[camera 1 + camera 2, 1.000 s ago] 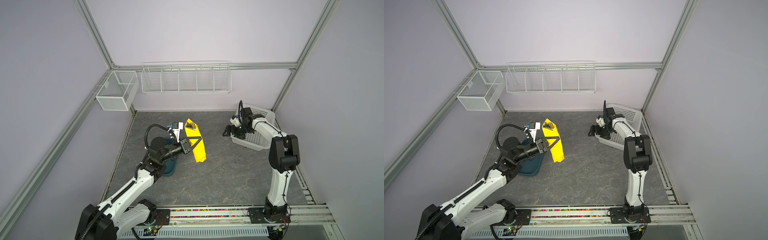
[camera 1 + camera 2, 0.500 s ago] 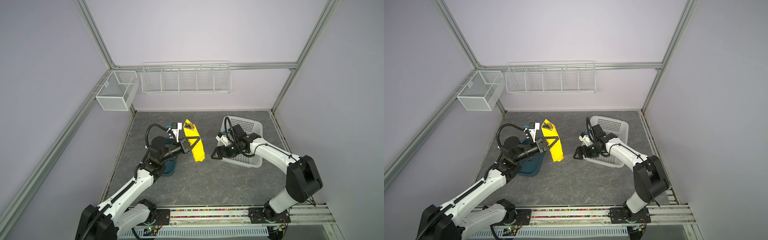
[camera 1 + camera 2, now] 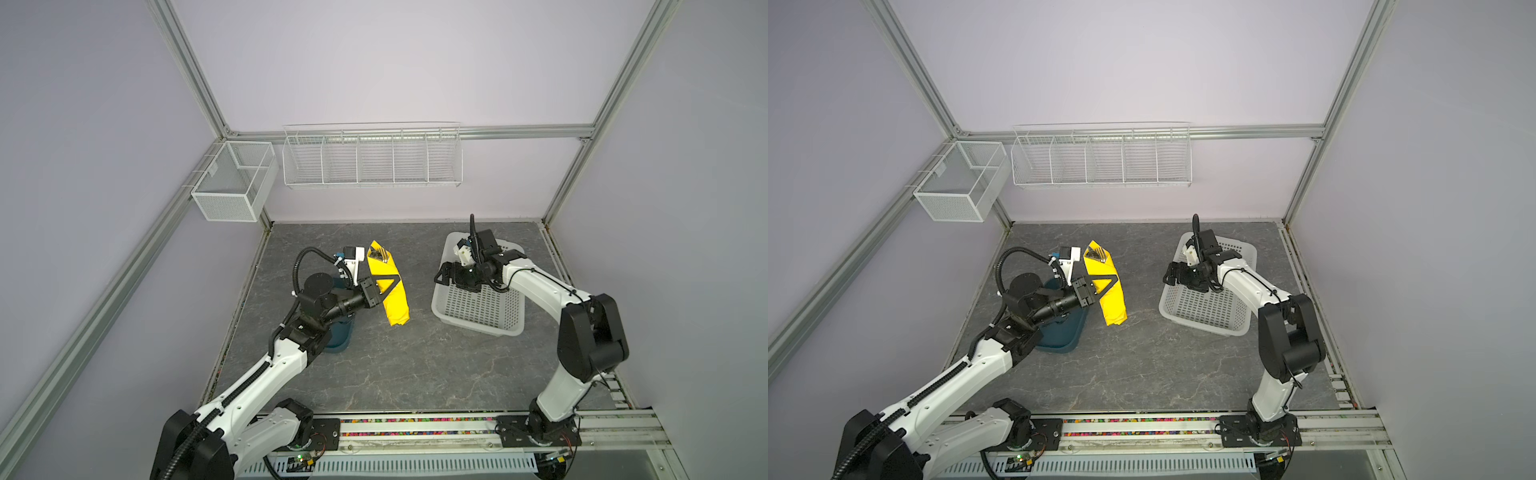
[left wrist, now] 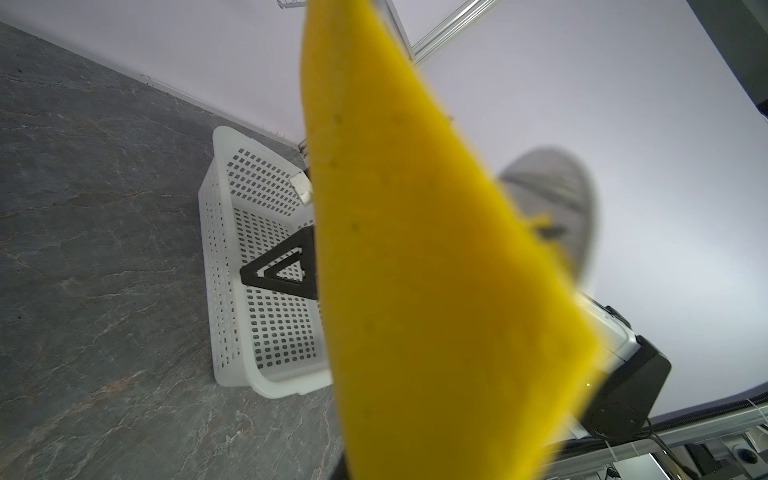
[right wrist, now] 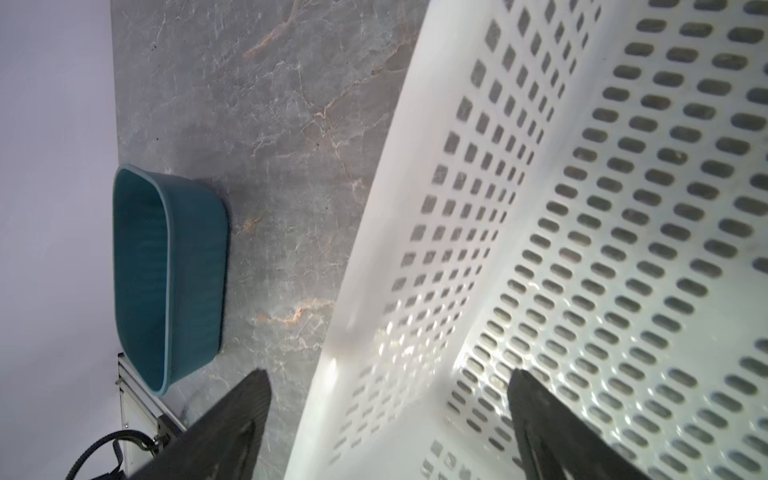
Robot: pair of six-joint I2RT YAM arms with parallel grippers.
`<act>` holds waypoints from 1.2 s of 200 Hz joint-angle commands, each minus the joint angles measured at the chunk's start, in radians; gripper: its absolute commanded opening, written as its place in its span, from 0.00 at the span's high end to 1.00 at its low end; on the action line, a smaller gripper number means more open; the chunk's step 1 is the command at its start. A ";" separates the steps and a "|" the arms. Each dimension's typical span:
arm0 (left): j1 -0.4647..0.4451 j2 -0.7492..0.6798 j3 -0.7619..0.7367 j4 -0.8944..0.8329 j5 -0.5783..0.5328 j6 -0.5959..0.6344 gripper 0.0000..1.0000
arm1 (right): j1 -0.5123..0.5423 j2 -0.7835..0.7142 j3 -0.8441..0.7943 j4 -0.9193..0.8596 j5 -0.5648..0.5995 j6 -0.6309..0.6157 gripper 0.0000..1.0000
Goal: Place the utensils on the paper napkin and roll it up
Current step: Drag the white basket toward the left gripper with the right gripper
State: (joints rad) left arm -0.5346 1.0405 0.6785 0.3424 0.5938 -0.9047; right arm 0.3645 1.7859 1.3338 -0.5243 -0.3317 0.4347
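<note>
Top views. Left gripper (image 3: 387,284) is clamped tight across the middle of the paper napkin (image 3: 394,300), which is a narrow yellow bundle lying lengthwise toward the back wall. The bundle sits over the table (image 3: 415,374) between the teal tray (image 3: 338,338) and the white basket (image 3: 478,309), just beside the tray. Metal tips of the utensils (image 3: 1096,252) show in the bundle's far, open end. I cannot tell whether the near end touches the table. Right gripper (image 3: 445,277) is at the basket's left wall, well apart from the napkin.

Left wrist view. The napkin fills the centre, blurred. One black triangular finger (image 4: 282,274) shows at its edge, the right gripper's, beyond it at the basket. A blurred grey rounded piece pokes out past the other edge, possibly the spoon, not certain. The basket is behind, on the table.

Right wrist view. The jaws stand wide apart and straddle the basket's perforated wall, one finger outside and one inside, gripping nothing. The tray is beyond, by the side wall.
</note>
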 commanded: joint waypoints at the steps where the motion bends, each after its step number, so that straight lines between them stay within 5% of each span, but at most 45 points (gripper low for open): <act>1: 0.007 -0.022 0.020 0.029 0.012 0.005 1.00 | 0.019 0.050 0.038 0.005 -0.034 0.010 0.07; 51: 0.006 -0.048 0.006 0.017 0.000 0.012 1.00 | 0.116 0.092 0.034 0.005 -0.088 -0.074 0.00; 181: 0.012 -0.098 0.007 -0.026 -0.057 0.025 1.00 | 0.429 -0.102 -0.242 0.041 -0.277 -0.193 0.18; 240: 0.012 -0.066 0.033 -0.037 -0.048 0.028 1.00 | 0.385 -0.343 -0.298 0.082 -0.097 -0.107 0.08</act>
State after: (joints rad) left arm -0.5282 0.9642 0.6750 0.2920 0.5465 -0.8883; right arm 0.8005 1.5642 1.0607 -0.4736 -0.5316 0.2996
